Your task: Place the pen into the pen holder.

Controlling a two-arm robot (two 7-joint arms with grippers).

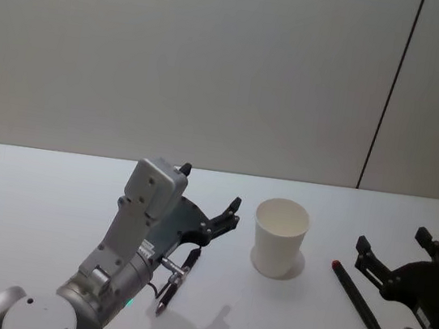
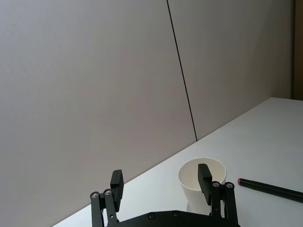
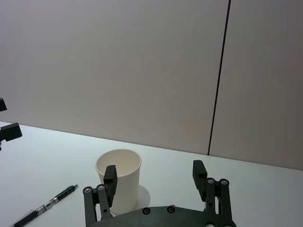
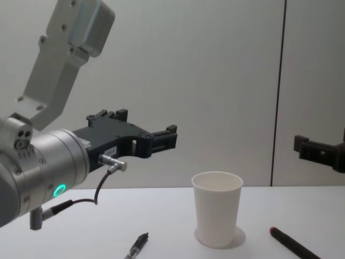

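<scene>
Head view: a white paper pen holder (image 1: 280, 237) stands upright near the middle of a white counter (image 1: 35, 196). To its left, a black click pen (image 1: 176, 279) lies flat beside the left arm. The left claw (image 1: 210, 189) has its fingers spread apart and holds nothing. To the right of the holder lies a black pen with red ends (image 1: 358, 301), between the holder and the right claw (image 1: 393, 240), which is also spread apart and holds nothing.

Left wrist view: the left claw (image 2: 160, 182) is wide apart. Beyond it stand the pen holder (image 2: 189, 182) and, farther on, the red-ended pen (image 2: 270, 187).

Right wrist view: the right claw (image 3: 155, 177) is wide apart, with the pen holder (image 3: 120, 175) just past one finger and the click pen (image 3: 47, 206) on the counter to the holder's left.

Chest view: the left claw (image 4: 164, 139) and right claw (image 4: 307, 145) hang above the counter, higher than the holder's rim. The pen holder (image 4: 217, 208) stands between the click pen (image 4: 137, 245) and the red-ended pen (image 4: 291, 243), apart from both.
</scene>
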